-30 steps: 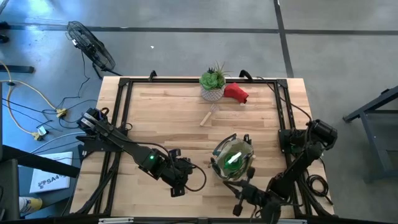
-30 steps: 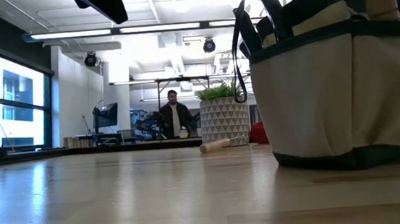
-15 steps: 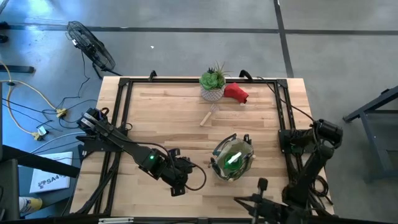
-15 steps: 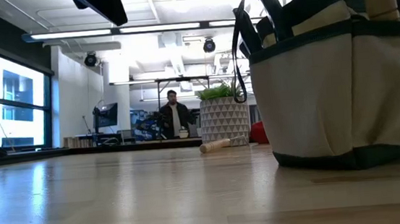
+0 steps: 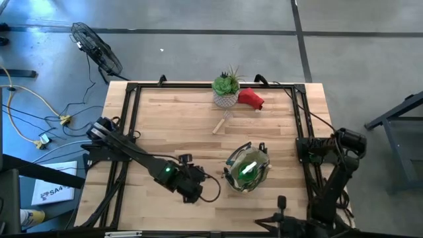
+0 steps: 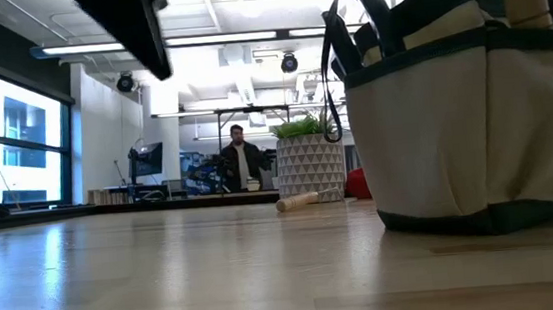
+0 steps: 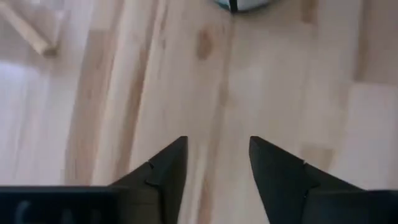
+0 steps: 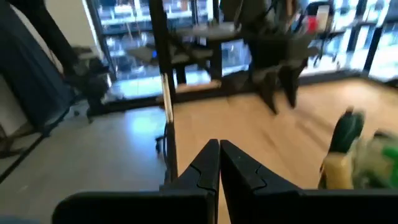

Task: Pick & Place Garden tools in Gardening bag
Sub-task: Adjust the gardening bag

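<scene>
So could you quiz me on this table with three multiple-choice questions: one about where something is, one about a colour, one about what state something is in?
1. Where does the red soft item lie?
A. inside the bag
B. on the table beside the potted plant
C. in a gripper

2. What colour is the rim of the gardening bag?
A. dark green
B. red
C. white

3. How does the left gripper stand?
A. shut on a trowel
B. open, holding nothing
C. shut on the bag's handle

Answers: 1 B, the high view shows it right of the pot at the far edge. 2 A, the low view shows a dark green band on tan canvas. 3 B, the left wrist view shows only bare wood between its fingers.
</scene>
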Action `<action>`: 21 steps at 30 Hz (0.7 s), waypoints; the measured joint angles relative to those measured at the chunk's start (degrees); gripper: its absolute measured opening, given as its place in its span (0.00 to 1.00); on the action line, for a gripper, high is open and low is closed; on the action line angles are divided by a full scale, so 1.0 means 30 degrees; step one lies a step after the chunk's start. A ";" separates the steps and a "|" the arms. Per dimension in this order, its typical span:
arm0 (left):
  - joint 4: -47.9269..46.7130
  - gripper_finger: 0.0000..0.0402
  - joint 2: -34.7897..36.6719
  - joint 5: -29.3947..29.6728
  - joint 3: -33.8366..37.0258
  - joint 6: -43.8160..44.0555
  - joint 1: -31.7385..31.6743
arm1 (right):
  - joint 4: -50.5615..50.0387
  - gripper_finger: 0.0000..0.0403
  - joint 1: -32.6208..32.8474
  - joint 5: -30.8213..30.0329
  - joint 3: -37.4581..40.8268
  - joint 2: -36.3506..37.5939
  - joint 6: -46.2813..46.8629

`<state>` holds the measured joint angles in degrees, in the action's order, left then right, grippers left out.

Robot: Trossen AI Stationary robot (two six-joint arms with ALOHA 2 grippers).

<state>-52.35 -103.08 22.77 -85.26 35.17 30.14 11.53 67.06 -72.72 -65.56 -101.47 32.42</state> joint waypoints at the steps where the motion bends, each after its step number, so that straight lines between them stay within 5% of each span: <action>1: 0.0037 0.38 -0.0100 0.0132 -0.0007 -0.0272 -0.0186 | -0.0828 0.01 -0.0129 0.0461 0.0000 -0.0019 0.1023; 7: -0.1242 0.05 -0.0452 0.1169 0.0019 -0.2364 -0.1094 | -0.4587 0.01 -0.0843 0.4435 0.0015 -0.0031 0.6158; 15: -0.0590 0.01 -0.0417 0.5251 -0.0021 -0.3894 -0.3319 | -0.8322 0.01 -0.1114 0.5366 0.0007 -0.0031 1.0470; 21: 0.1863 0.00 -0.0885 0.5219 -0.0016 -0.5625 -0.5376 | -1.1542 0.01 -0.1699 0.6942 0.0007 -0.0501 1.4801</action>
<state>-46.76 -105.74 38.43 -85.30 18.30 14.01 -23.10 61.96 -51.89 -65.54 -102.97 76.82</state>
